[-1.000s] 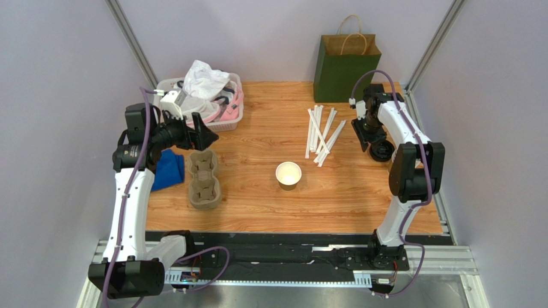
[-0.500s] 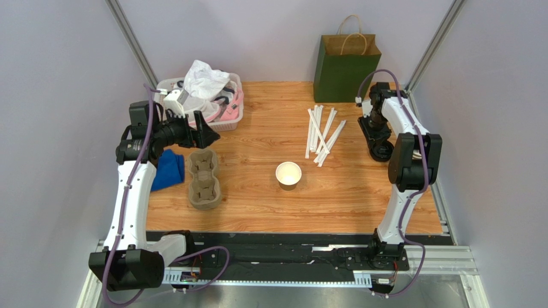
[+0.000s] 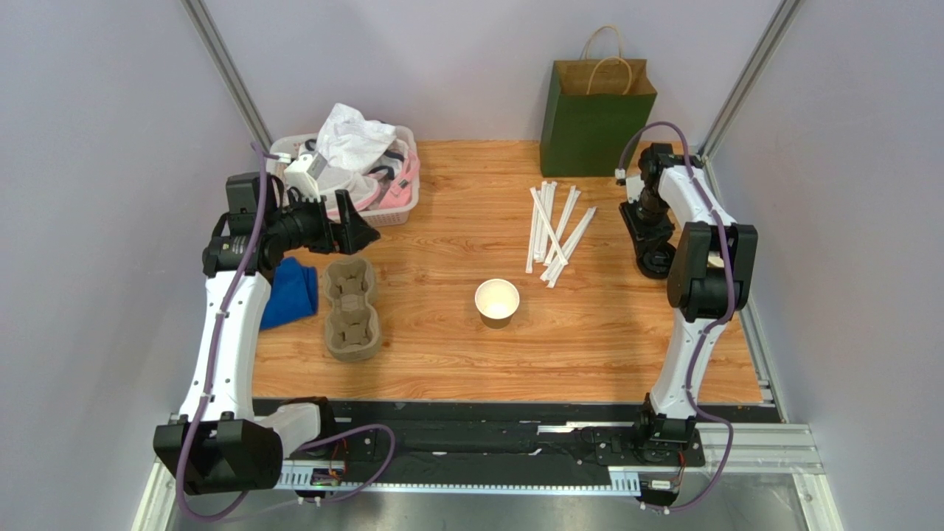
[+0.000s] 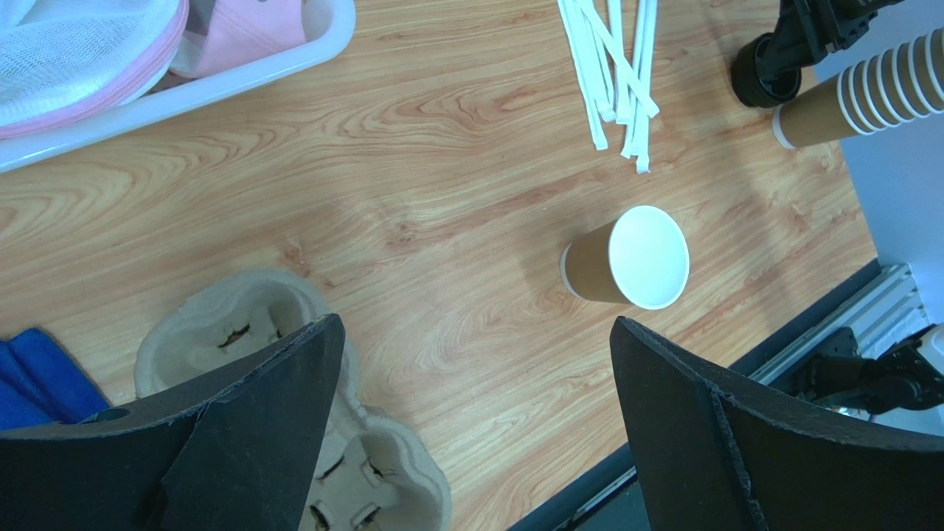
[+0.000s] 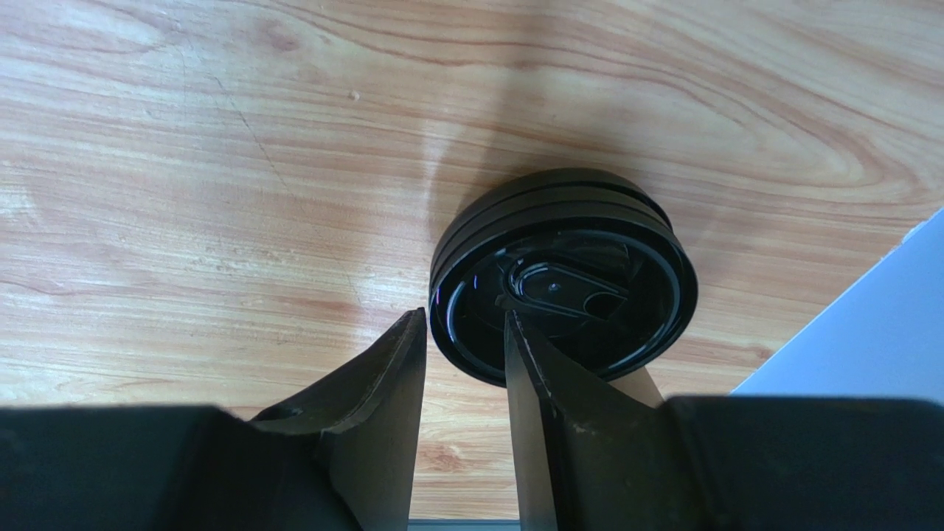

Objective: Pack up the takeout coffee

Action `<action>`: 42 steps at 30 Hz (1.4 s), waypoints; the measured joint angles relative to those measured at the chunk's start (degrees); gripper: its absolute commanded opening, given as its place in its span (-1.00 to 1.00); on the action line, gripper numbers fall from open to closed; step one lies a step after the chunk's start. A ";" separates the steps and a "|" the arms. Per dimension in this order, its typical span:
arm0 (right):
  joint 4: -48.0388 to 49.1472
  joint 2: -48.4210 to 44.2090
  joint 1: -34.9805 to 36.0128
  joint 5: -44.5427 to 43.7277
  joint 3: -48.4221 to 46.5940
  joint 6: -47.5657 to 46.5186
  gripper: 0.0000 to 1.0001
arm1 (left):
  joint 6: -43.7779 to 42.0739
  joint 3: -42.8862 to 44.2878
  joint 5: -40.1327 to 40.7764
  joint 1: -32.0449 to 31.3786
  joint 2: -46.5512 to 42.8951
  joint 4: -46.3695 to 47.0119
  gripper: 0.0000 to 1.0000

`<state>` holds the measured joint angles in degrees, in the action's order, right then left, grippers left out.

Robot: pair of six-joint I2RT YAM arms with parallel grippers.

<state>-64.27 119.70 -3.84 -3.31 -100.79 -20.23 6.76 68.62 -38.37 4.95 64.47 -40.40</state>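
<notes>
Wooden table (image 3: 443,343) fills the work area, with both arms bolted at its near edge. At the far edge a green paper bag (image 3: 596,116) stands upright against the wall. A white basket (image 3: 390,215) in the far left corner holds white and pink cloth items.

The left gripper (image 4: 474,323) hangs above the table near that basket, its jaws spread wide with nothing between them. Below it lie the grey-brown pulp cup carriers (image 3: 351,310), and a blue cloth (image 3: 290,291) lies just beside them on the left. A loose bundle of white wrapped straws (image 3: 554,232) lies right of centre. A nested stack of brown cups (image 4: 875,94) lies on its side by the right wall.

The kraft-paper cup (image 3: 496,301) stands upright near the middle of the table, with its white mouth open and no lid on it. It is well apart from both grippers.

By the right edge the right gripper (image 5: 463,321) is down at a small stack of black lids (image 5: 565,277). Its jaws are narrow and straddle the top lid's rim, one finger outside and one inside. Whether they pinch it I cannot tell.
</notes>
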 measured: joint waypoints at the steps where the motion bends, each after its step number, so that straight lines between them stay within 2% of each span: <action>1: 0.02 0.31 0.00 0.20 -0.26 0.00 -0.28 | 0.00 0.00 0.00 0.00 0.09 0.00 0.98; 10: -0.50 2.27 -0.13 0.85 -0.96 0.00 -0.28 | 0.02 0.00 0.00 0.00 0.28 0.00 0.98; 17: -0.81 2.32 -0.74 1.14 -1.01 0.02 -0.49 | 0.04 0.00 0.00 0.00 0.83 0.04 0.98; 24: -1.25 2.69 -1.20 1.86 -1.01 0.04 -0.50 | 0.50 0.02 -0.17 0.02 1.42 0.46 0.98; 27: -1.44 2.95 -1.25 1.92 -1.01 0.07 -0.59 | 0.59 0.02 -0.22 0.00 1.86 0.46 0.98; 34: -1.64 2.95 -1.31 2.60 -1.03 0.28 -1.00 | 0.63 0.07 -0.42 0.00 2.10 0.48 0.98; 42: -3.26 2.89 -1.44 4.98 -1.05 0.48 -1.00 | 0.63 0.09 -0.81 0.02 2.21 0.52 0.98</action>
<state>-67.53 122.58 -5.28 1.67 -101.84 -19.75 7.40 68.71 -39.18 4.97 66.67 -39.88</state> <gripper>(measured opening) 0.019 0.992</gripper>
